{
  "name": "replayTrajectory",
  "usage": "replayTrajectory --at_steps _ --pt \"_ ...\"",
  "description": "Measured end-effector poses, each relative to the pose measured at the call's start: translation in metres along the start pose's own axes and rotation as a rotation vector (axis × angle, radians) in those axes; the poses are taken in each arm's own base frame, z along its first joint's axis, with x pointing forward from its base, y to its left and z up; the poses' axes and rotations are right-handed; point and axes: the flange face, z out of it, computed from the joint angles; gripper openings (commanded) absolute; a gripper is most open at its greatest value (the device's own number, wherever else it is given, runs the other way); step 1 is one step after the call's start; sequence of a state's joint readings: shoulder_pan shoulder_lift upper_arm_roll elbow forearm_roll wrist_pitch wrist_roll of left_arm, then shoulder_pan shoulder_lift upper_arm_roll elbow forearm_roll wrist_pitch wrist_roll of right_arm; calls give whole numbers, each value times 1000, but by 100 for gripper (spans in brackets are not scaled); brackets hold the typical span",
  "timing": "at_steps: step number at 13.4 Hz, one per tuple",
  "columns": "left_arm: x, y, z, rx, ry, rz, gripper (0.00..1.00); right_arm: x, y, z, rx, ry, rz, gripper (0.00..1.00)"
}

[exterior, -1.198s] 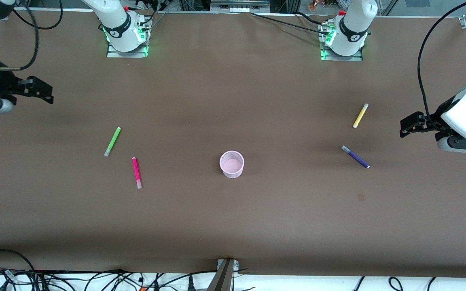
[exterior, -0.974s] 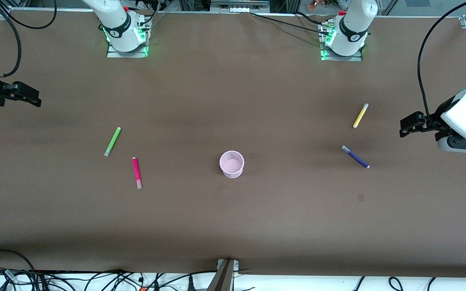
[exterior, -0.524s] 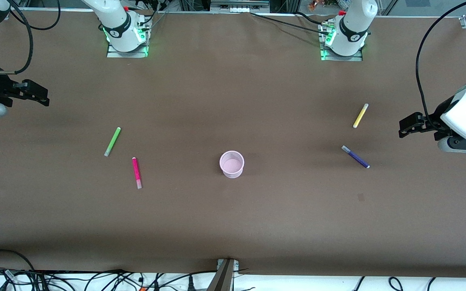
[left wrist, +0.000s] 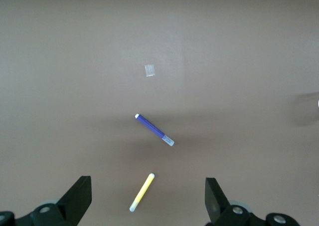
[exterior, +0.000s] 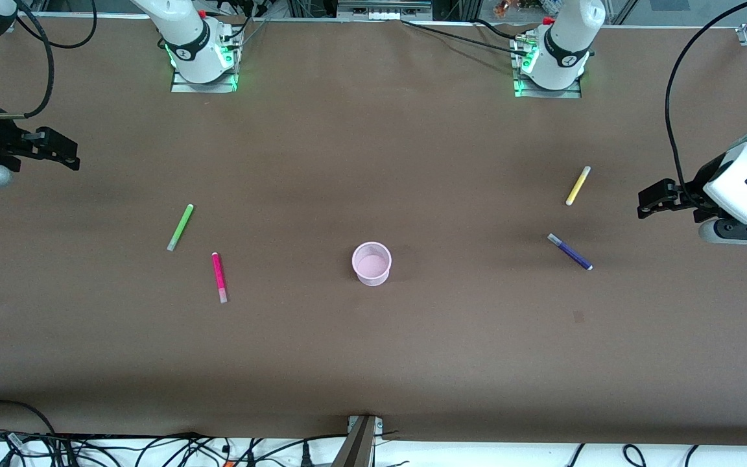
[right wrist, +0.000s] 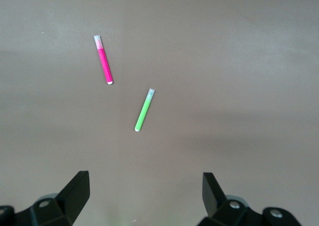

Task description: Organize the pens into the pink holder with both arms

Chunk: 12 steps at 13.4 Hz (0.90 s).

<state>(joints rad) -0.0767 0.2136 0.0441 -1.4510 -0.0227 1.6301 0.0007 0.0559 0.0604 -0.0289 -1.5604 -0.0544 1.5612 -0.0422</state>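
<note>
The right gripper (exterior: 65, 154) hangs over the right arm's end of the brown surface (exterior: 373, 363), its two fingers spread wide and holding nothing; in the right wrist view the fingers (right wrist: 75, 192) frame bare surface with two pens lying well apart from them. The green pen (exterior: 180, 227) lies flat, and just beside it, nearer the front camera, lies the magenta-pink pen (exterior: 219, 277) with its pale end toward that camera. Only the front view shows the pink holder (exterior: 371, 263) — upright, with no pen in it, about midway between the two arms' ends. Toward the left arm's end lie the yellow pen (exterior: 578, 185) and, nearer the front camera, the dark purple pen (exterior: 570, 251), the two near each other but not touching. A small pale patch (left wrist: 150, 70) shows clearly in the left wrist view, while in the front view it is only a faint mark nearer the camera than the purple pen. The left gripper (exterior: 651, 202) hovers over the left arm's end — fingers (left wrist: 79, 196) wide apart and empty, as its wrist view confirms.
</note>
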Motion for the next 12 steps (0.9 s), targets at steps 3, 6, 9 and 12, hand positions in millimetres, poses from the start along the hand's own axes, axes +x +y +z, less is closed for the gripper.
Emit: replayTrajectory --at_steps 3,6,9,12 --pt "0 -5 11 -34 -23 -24 100 2 -15 -7 -1 20 -27 100" --pt "9 -17 46 -46 -66 -115 100 3 -23 -11 14 38 -38 100" --pt "24 -21 110 -38 -51 -308 100 3 -24 -11 31 43 -37 100" --pt "20 -25 195 -31 -27 -474 100 3 -23 -11 31 43 -35 100"
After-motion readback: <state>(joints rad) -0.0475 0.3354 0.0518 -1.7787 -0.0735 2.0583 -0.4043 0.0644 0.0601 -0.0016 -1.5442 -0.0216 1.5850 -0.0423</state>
